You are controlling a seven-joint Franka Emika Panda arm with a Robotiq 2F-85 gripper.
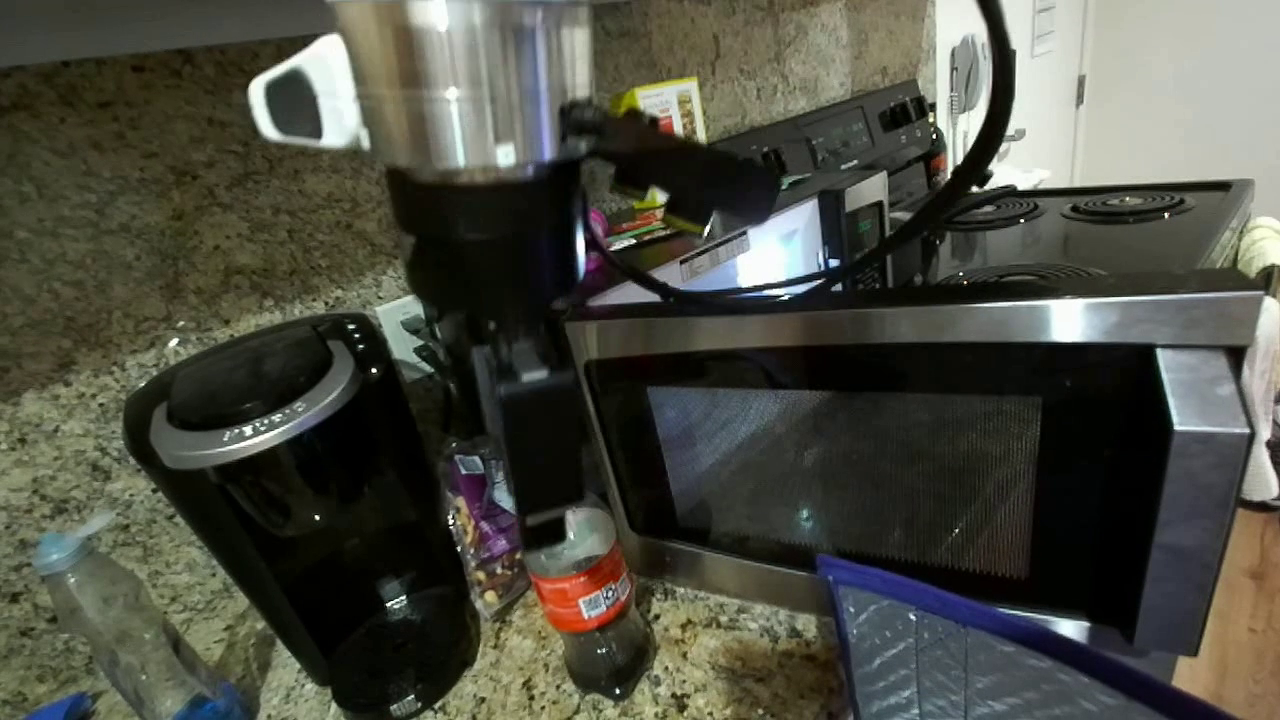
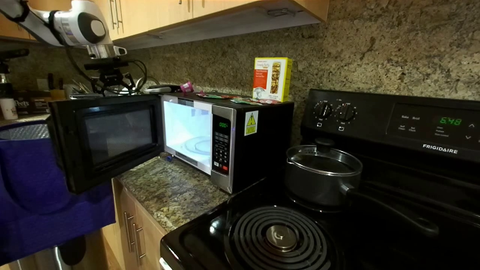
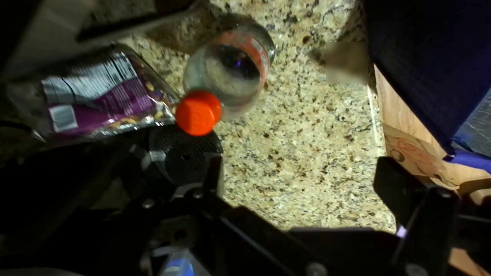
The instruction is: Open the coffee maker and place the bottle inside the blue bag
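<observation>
Black two-jawed gripper (image 3: 299,174) is hanging empty, jaws apart; beside it, the glossy black coffee maker (image 1: 305,515) is sitting closed and the red-labelled plastic cola bottle (image 1: 588,600) standing unbagged, both steps seemingly remaining.

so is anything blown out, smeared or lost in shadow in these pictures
In both exterior views, the lit microwave interior glows nearly white; in an exterior view, the microwave door's steel top edge has glare; in the wrist view, the gripper partly melts into shadow, and a square patch near the blue bag looks smeared.
</observation>
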